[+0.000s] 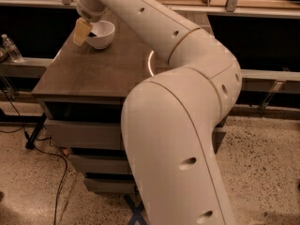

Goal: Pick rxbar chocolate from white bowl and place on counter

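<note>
The white bowl (106, 36) stands at the far left corner of the counter (93, 76). A dark sliver inside the bowl's left side looks like the rxbar chocolate (97, 33); most of it is hidden. My gripper (87, 29) hangs at the bowl's left rim, its yellowish tip just outside the bowl and well above the counter top. My large white arm (178, 125) fills the middle and right of the view and hides the counter's right part.
A bright curved reflection (150, 63) marks the counter beside my arm. Grey drawers (79, 135) sit below. A water bottle (11, 48) stands on a low shelf at the left. A black cable (56, 186) lies on the speckled floor.
</note>
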Tool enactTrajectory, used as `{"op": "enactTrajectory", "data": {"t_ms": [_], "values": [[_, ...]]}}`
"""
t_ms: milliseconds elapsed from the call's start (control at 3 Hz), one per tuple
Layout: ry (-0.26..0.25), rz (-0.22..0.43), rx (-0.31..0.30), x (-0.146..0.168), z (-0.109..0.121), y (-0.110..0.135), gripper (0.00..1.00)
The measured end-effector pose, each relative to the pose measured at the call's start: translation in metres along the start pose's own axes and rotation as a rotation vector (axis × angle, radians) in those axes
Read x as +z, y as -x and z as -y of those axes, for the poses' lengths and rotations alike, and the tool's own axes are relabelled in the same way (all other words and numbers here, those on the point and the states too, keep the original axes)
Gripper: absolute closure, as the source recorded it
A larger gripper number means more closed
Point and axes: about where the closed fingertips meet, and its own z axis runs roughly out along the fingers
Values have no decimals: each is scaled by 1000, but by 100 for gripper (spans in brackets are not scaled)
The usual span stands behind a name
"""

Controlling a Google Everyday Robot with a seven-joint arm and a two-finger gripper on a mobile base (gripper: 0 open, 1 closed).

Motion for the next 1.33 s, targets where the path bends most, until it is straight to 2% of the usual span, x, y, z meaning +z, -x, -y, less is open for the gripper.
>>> {"op": "enactTrajectory", "data": {"t_ms": [333, 667, 1000, 1333], "values": [[-13, 1, 10, -7, 6, -4, 37], [1, 6, 15, -6, 0, -5, 60], [31, 18, 16, -2, -13, -1, 91], [27, 35, 15, -8, -13, 3, 100]]}}
